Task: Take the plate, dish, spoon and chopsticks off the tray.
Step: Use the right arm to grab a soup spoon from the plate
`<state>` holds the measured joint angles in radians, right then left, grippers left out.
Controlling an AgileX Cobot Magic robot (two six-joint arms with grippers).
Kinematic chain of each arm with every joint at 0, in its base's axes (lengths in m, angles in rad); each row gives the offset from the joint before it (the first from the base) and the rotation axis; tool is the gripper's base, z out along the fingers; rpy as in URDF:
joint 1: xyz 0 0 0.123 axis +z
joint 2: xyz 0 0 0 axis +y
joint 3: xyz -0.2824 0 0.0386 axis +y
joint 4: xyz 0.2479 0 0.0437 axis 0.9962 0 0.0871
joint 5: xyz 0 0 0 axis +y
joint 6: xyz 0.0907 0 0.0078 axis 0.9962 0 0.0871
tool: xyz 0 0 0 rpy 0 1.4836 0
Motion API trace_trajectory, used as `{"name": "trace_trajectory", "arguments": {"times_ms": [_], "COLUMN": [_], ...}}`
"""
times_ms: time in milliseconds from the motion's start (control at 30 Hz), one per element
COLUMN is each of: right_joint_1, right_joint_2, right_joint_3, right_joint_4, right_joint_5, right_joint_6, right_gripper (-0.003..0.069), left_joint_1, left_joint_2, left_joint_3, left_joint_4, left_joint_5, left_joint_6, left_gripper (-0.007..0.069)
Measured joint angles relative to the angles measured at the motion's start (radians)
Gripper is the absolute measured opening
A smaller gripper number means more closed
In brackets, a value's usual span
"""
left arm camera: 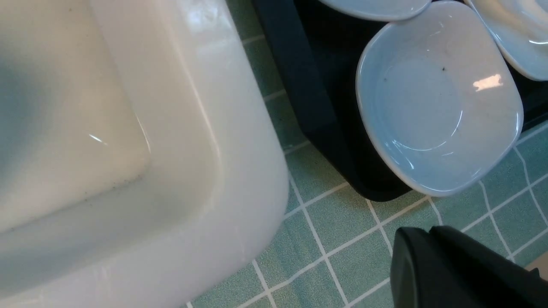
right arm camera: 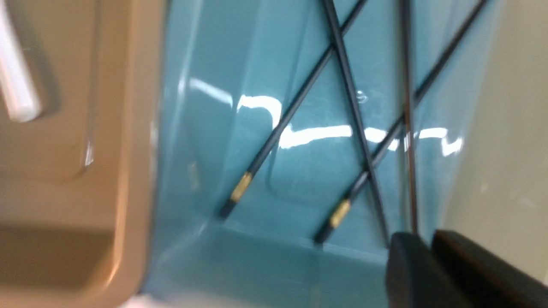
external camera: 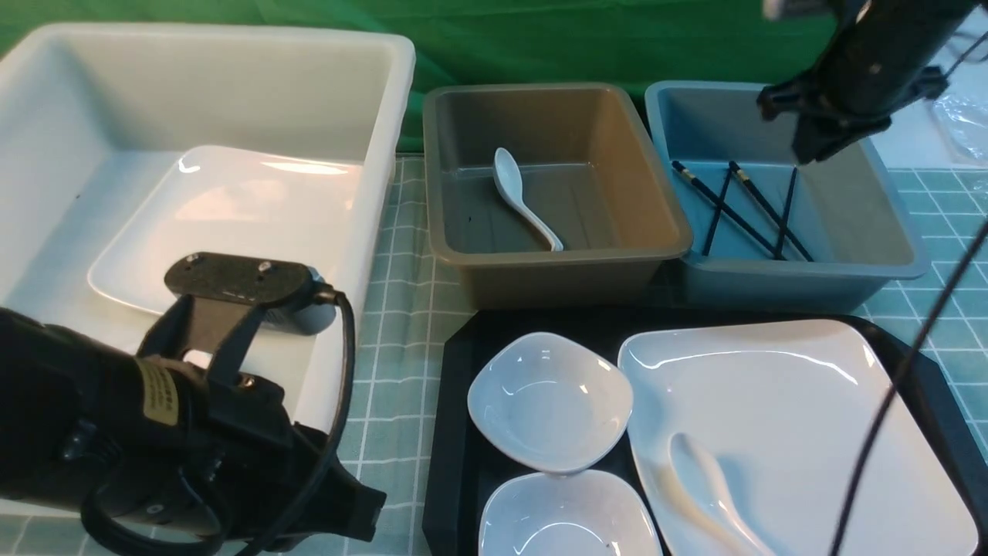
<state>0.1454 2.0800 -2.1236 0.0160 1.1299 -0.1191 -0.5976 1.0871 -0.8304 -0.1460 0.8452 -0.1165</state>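
Bright light glares off the plate (external camera: 803, 440); right wrist view blurred.

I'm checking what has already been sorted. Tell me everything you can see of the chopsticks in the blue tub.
The chopsticks are four long, thin black sticks, smooth and dark, perhaps plastic or lacquered wood. Two of them show small gold bands near their thicker ends, and those ends sit near the foot of one wall. All four lie loose on the floor of the blue tub, crossing one another. Nothing grips them. They touch only the tub and each other.
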Motion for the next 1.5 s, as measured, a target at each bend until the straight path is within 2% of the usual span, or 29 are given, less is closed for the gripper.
{"name": "trace_trajectory", "arguments": {"times_ms": [100,200,333,467,567,633,867,1133,1200,1267,1300,1333,1500], "right_joint_1": [0.023,0.085,0.198,0.334,0.394,0.414,0.419,0.419,0.419,0.419,0.419,0.419,0.419], "right_joint_2": [-0.152,-0.322,-0.450,-0.507,-0.509,-0.509,-0.511,-0.434,-0.414,-0.412,-0.414,-0.420,-0.488], "right_joint_3": [0.160,0.399,0.673,0.959,1.074,1.137,1.231,1.231,1.231,1.231,1.231,1.230,1.125], "right_joint_4": [0.025,0.039,0.046,0.047,0.044,0.042,0.018,0.015,0.013,0.014,0.014,0.014,0.014], "right_joint_5": [0.000,-0.002,-0.008,-0.074,-0.158,-0.218,-0.345,-0.382,-0.397,-0.409,-0.409,-0.416,-0.371], "right_joint_6": [-0.007,-0.013,-0.041,-0.056,-0.051,-0.030,0.027,0.034,0.037,0.044,0.044,0.052,0.056], "right_gripper": [0.0034,0.0054,0.0201,0.0455,0.0519,0.0531,0.0503,0.0492,0.0424,0.0232,0.0213,0.0145,0.0158], "left_joint_1": [0.000,0.000,0.000,0.000,0.000,0.000,0.000,0.000,0.000,0.000,0.000,0.000,0.000], "left_joint_2": [0.000,0.000,0.000,0.000,0.000,0.000,0.000,0.000,0.000,0.000,0.000,0.000,0.000], "left_joint_3": [0.000,0.000,0.000,0.000,0.000,0.000,0.000,0.000,0.000,0.000,0.000,0.000,0.000], "left_joint_4": [0.007,-0.007,-0.033,-0.040,-0.040,-0.042,-0.043,-0.043,-0.043,-0.044,-0.044,-0.044,-0.044], "left_joint_5": [-0.001,-0.001,-0.002,-0.002,-0.002,-0.002,-0.002,-0.002,-0.002,0.000,0.000,0.003,0.004], "left_joint_6": [0.000,0.001,0.001,0.001,0.001,0.001,0.001,0.005,0.005,0.005,0.005,0.005,0.005], "left_gripper": [0.0008,0.0008,0.0008,0.0008,0.0008,0.0008,0.0008,0.0009,0.0009,0.0009,0.0009,0.0009,0.0009]}}
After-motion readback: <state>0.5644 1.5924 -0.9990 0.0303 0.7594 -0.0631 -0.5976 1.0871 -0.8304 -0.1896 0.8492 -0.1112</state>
